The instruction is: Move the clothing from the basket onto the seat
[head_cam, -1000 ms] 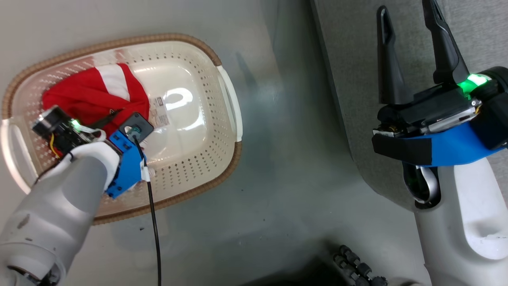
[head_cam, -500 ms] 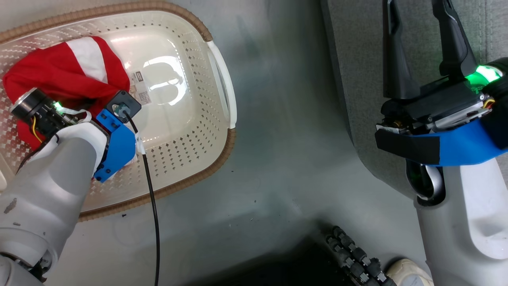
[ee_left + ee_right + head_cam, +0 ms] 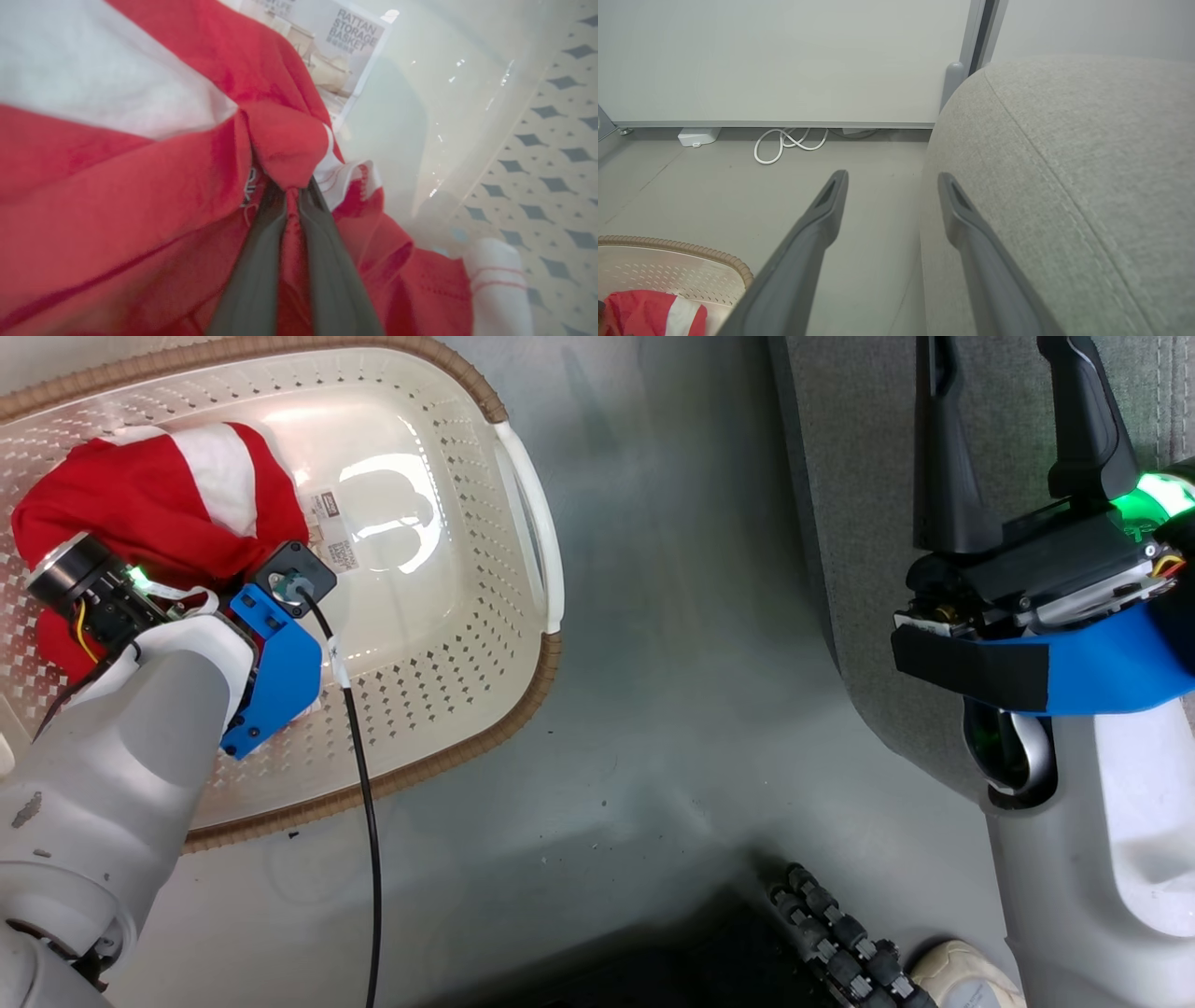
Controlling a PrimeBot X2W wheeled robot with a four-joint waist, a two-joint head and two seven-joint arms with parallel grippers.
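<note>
Bright red clothing (image 3: 159, 513) with a white stripe lies bunched at the left end of the cream basket (image 3: 523, 644). In the left wrist view my left gripper (image 3: 292, 189) is shut on a fold of the clothing (image 3: 140, 186), red fabric pinched between its dark fingers, just above the basket's base (image 3: 537, 140). In the head view the left wrist covers those fingers. My right gripper (image 3: 1004, 392) stands open and empty over the edge of the light grey seat (image 3: 859, 476). The right wrist view shows the right gripper (image 3: 892, 175) beside the seat (image 3: 1064, 163), with basket (image 3: 691, 247) and clothing (image 3: 644, 310) low left.
Grey floor (image 3: 672, 691) separates basket and seat. A black cable (image 3: 359, 784) hangs from my left wrist over the basket rim. A black ribbed part (image 3: 831, 933) and a white shoe toe (image 3: 962, 971) sit at the bottom. A coiled white cord (image 3: 789, 142) lies by the wall.
My left gripper has shut on the red clothing, which has bunched up around it. The head camera has shifted, so the basket sits further left and higher. The right gripper stays open.
</note>
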